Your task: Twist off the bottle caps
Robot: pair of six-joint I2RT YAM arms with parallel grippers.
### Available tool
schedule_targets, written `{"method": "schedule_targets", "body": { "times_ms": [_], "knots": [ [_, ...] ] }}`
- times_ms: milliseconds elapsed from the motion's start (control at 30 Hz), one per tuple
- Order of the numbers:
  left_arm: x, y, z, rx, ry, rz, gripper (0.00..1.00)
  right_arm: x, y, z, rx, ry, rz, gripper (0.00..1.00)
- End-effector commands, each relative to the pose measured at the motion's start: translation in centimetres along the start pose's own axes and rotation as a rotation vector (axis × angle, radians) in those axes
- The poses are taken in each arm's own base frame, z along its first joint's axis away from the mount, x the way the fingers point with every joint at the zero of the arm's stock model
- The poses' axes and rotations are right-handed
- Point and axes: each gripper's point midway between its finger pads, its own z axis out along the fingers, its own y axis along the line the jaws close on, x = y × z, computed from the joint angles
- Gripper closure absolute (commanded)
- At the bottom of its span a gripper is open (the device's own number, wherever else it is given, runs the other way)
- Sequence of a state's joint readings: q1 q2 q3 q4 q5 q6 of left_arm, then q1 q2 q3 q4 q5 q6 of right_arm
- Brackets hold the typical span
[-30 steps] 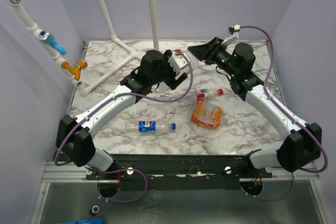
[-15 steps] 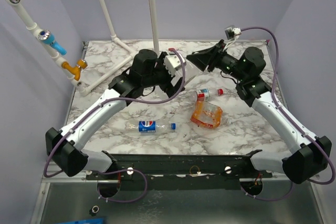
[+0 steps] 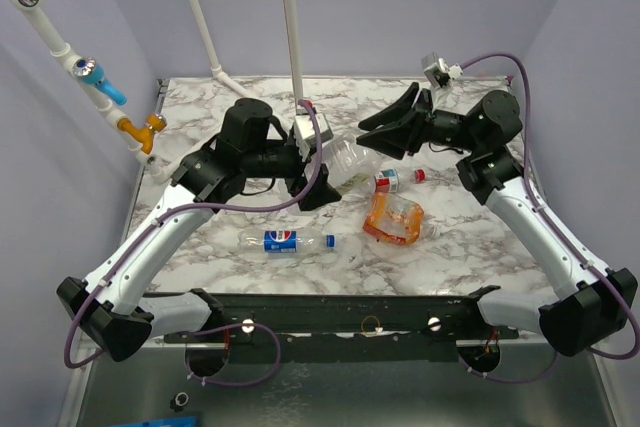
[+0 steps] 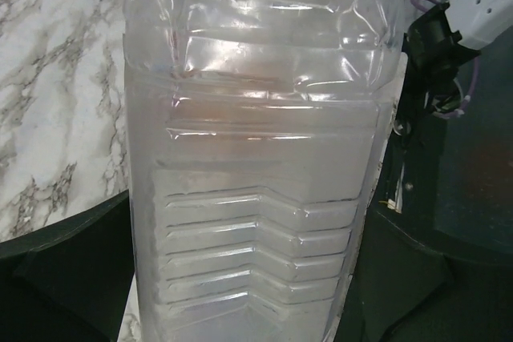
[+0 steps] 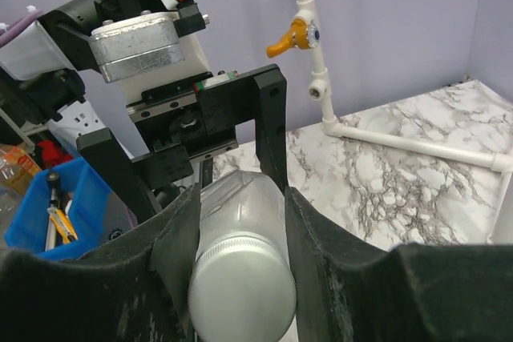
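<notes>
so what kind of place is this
Probably a robot lab test cell: a left arm and a right arm bolted at the edge of a marble-patterned table, plain lilac walls close around it, and a white PVC pipe frame at the back.

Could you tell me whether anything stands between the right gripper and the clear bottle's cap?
Nothing visible does. In the right wrist view the right gripper clamps the salmon-pink cap from both sides, with nothing in between. The left gripper stands open around the clear bottle, further down its body.
</notes>
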State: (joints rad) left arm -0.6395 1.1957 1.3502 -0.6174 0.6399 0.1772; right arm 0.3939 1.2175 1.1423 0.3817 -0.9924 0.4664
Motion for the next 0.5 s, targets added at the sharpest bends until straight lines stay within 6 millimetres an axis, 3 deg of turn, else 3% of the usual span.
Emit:
{"method": "schedule_targets", "body": {
  "times_ms": [0,167,333,467],
  "knots": [
    [1.4,-4.0,-0.8,0.19,0.054,-0.146,0.01,-2.8,-2.4,-0.3,0.119,-0.049,-0.129,0.99],
    [1.9,-4.3,-0.5,0.222,0.066,-0.16,0.01,-2.5,-4.2,-0.3,0.193,-0.061,-0.12,0.99],
    [1.0,-5.4,-0.8,0.275,0.058,-0.226,0.01,-2.0,-5.5,-0.3,0.224,-0.043,-0.169,1.0],
    [0.9,-5.0,-0.6,0.247,0.066,-0.261,0.01,-1.5,-6.8,-0.4,0.265,-0.021,-0.188,0.99]
  ]
}}
